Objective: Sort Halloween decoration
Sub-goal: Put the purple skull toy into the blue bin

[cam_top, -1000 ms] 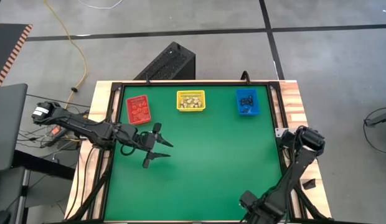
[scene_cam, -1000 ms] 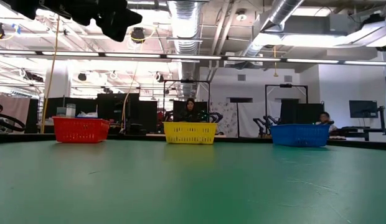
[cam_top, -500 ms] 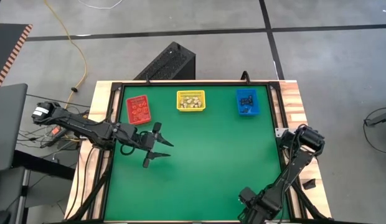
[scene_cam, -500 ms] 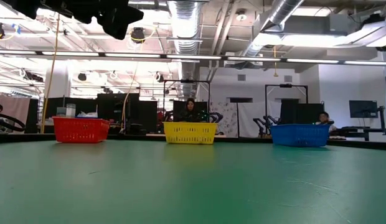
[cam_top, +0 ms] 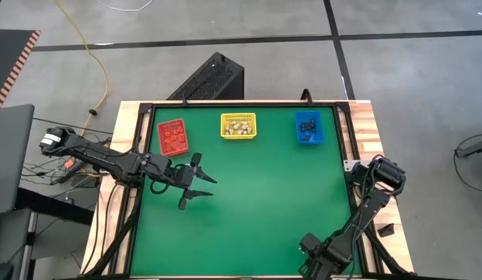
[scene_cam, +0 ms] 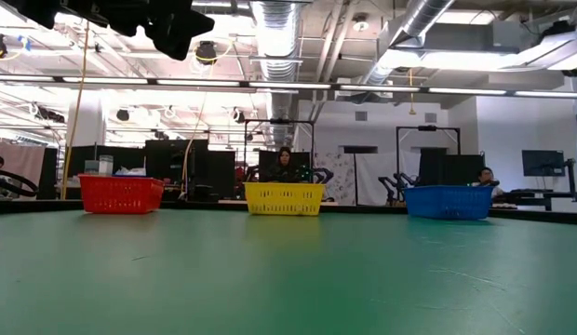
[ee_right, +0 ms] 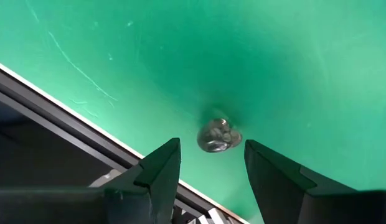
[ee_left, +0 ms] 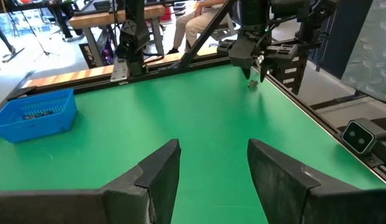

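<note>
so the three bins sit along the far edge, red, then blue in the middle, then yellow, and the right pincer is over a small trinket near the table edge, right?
Not quite: the high view shows the yellow bin in the middle, with the red bin and the blue bin at the ends. The right pincer is indeed over a small trinket.

Change noted: right gripper (cam_top: 316, 250), at the near right corner of the desk (cam_top: 256, 218). Position shifted slightly along the near edge over the last second, first leftward, then a little back. It also came down toward the desk.
</note>
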Action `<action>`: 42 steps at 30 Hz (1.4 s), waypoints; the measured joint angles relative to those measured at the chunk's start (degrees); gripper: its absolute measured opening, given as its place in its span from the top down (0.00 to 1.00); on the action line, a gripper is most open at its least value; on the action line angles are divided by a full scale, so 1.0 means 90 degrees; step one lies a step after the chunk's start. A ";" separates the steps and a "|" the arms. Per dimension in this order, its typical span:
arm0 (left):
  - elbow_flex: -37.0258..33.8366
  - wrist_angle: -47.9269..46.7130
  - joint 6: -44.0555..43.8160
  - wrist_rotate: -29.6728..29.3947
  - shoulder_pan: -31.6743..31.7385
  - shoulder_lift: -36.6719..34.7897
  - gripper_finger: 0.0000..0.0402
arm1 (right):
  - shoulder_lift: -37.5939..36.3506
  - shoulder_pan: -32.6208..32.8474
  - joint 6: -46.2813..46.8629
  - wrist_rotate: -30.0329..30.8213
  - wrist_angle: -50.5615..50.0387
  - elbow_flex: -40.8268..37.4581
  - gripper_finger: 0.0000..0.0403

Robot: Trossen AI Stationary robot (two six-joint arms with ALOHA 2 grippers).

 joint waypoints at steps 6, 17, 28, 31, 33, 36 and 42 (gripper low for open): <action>0.0000 -0.0005 0.0000 0.0002 0.0000 0.0000 0.56 | 0.0000 0.0002 0.0000 0.0021 -0.0033 0.0002 0.47; 0.0000 -0.0005 -0.0002 0.0002 0.0000 0.0000 0.56 | 0.0000 0.0040 -0.0009 0.0185 -0.0040 0.0005 0.47; 0.0000 0.0003 -0.0003 0.0007 0.0000 -0.0002 0.56 | 0.0544 -0.0094 -0.0539 -0.0356 0.0396 0.0036 0.47; 0.0000 0.0015 -0.0003 0.0007 0.0000 -0.0002 0.56 | 0.0534 -0.0090 -0.0539 -0.0351 0.0386 0.0036 0.48; 0.0000 0.0014 -0.0002 0.0005 0.0000 -0.0002 0.56 | 0.0529 -0.0090 -0.0549 -0.0352 0.0335 0.0036 0.49; 0.0000 0.0010 0.0006 0.0005 0.0000 -0.0002 0.56 | 0.0532 -0.0104 -0.0569 -0.0333 0.0272 0.0036 0.52; 0.0000 0.0000 0.0010 0.0005 0.0000 -0.0002 0.56 | 0.0540 -0.0226 -0.0750 -0.0336 0.0199 0.0083 0.56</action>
